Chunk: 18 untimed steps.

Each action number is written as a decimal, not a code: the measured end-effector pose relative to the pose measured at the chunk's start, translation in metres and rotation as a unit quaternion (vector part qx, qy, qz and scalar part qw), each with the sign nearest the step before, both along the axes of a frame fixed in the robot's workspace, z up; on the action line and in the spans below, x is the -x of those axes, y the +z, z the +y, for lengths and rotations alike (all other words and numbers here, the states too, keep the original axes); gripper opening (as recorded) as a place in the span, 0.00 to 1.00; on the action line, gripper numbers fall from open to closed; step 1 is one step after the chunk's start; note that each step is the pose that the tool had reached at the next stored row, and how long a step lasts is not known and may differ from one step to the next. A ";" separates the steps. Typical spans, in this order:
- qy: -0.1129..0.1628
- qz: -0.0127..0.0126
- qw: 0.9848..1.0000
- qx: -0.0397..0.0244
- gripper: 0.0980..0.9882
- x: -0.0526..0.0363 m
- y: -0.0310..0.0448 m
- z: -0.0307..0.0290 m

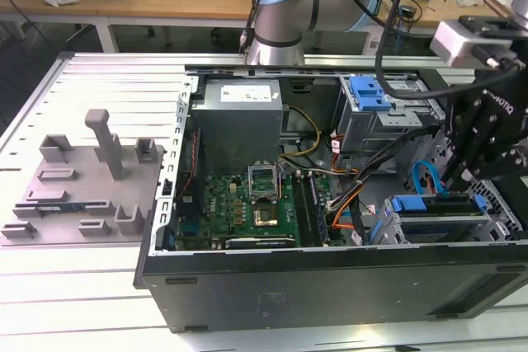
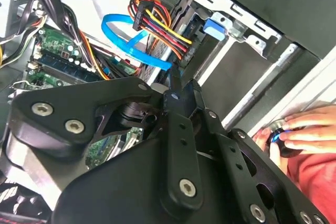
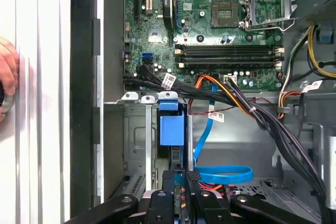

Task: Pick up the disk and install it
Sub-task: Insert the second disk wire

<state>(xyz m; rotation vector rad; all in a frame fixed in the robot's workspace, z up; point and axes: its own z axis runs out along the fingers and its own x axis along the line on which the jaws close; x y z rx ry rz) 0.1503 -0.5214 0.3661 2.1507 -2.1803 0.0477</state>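
**A:** Gripper [image 1: 460, 177] is low on the exterior view's right, hanging over the lower bay [image 1: 495, 216] of the open case [image 1: 330, 278]. The disk [image 1: 437, 206] sits in that bay right under it, blue rail up.

**B:** Touching?

**A:** Too close to call from there. In the first wrist view the gripper [image 3: 180, 176] is right at the disk's edge, in line with its blue end piece [image 3: 171, 129]. Clamped or let go, I cannot tell.

**B:** And the second wrist view?

**A:** The gripper [image 2: 175, 85] points at the same bay, with the disk's blue end [image 2: 215, 27] beyond it. That view gives the coloured wires [image 2: 157, 22] and a looped blue cable [image 2: 126, 35] just beside the tool. It also catches a hand [image 2: 294, 135] outside the case, resting on a round knob.

**B:** The first wrist view has that hand too?

**A:** Just its edge [image 3: 6, 72]. What it adds is the board [image 3: 210, 24], socket and memory slots laid out plain, and the blue cable [image 3: 223, 174] lying near the gripper.

**B:** The exterior view?

**A:** A grey jig [image 1: 91, 179] on the table at the exterior view's left, well apart, and the blue latch [image 1: 369, 92] on the upper bay.

**B:** Any writing?

**A:** A white label on the power supply [image 1: 247, 95] and white tags [image 3: 169, 81] on the black cables. Print is too small to make out.
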 end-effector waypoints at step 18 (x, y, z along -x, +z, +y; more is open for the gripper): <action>0.000 -0.001 1.000 0.001 0.01 0.0493 0.0153 -0.0021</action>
